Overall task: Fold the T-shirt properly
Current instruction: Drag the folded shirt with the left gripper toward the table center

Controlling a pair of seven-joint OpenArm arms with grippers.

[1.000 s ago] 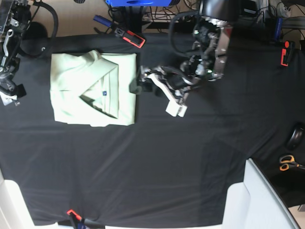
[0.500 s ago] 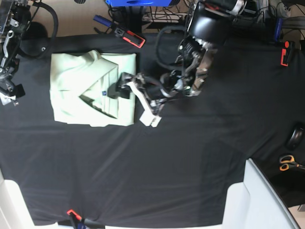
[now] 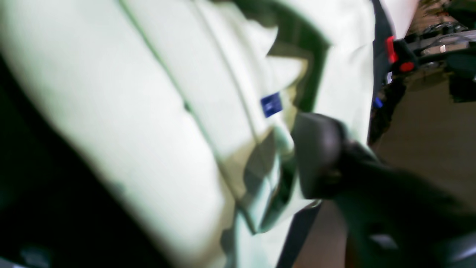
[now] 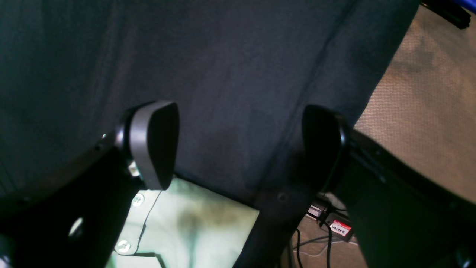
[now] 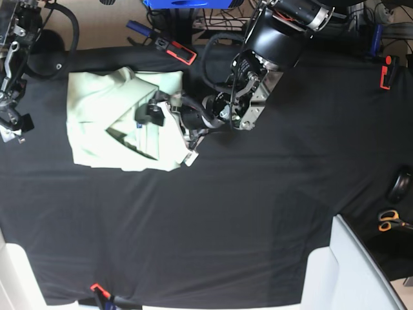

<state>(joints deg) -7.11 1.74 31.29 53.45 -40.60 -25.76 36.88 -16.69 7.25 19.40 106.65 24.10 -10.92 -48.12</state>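
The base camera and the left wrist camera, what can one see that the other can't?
Only the base view shows the whole folded shirt on the black cloth, the scissors at the right edge, and both arms, with the right gripper off beside the shirt.

Only the left wrist view shows, blurrily, the shirt's layered folds up close and one dark finger pad of the left gripper against them.

Both show the pale green shirt, its small blue label, and a red clamp at the table's edge.
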